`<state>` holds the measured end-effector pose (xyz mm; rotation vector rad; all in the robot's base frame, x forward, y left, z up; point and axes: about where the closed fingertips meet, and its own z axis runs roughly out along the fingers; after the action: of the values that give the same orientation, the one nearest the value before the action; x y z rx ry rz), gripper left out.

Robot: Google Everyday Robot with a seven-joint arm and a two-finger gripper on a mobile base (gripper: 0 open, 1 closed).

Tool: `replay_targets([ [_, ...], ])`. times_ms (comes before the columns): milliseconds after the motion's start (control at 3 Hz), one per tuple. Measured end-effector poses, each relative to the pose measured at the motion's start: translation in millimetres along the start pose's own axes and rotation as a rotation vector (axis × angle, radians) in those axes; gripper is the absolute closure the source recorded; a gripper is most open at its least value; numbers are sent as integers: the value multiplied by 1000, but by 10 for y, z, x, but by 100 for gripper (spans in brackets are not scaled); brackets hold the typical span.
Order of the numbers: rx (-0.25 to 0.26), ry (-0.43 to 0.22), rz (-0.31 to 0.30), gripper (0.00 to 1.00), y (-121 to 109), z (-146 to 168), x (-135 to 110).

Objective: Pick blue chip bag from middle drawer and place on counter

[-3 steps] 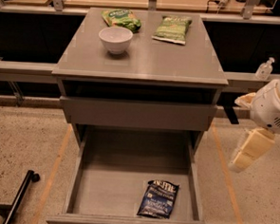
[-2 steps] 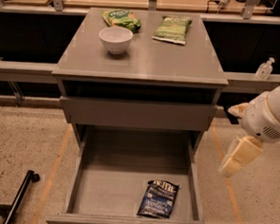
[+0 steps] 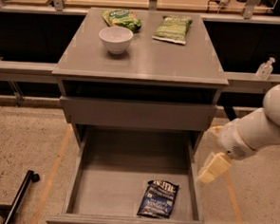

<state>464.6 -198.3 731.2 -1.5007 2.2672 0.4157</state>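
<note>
The blue chip bag (image 3: 158,198) lies flat on the floor of the open middle drawer (image 3: 111,188), near its front right corner. The counter (image 3: 148,62) is the grey top of the cabinet above. My gripper (image 3: 212,168) hangs from the white arm at the right. It is just outside the drawer's right wall, above and to the right of the bag, and not touching it.
A white bowl (image 3: 116,38) and two green chip bags (image 3: 121,17) (image 3: 173,28) sit on the counter's back half. A closed grey drawer front (image 3: 135,113) is above the open drawer. A black pole (image 3: 20,194) lies on the floor at the left. A clear bottle (image 3: 265,68) stands at the right.
My arm and gripper have moved left and down, closer to the drawer's right wall. The bag and the things on the counter have not moved.
</note>
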Motion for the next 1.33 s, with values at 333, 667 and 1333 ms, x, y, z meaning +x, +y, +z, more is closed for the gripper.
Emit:
replay_targets([
  [333, -77, -36, 65, 0, -18, 616, 74],
  [667, -95, -39, 78, 0, -21, 739, 120],
  [1333, -29, 1, 56, 0, -205, 1031, 217],
])
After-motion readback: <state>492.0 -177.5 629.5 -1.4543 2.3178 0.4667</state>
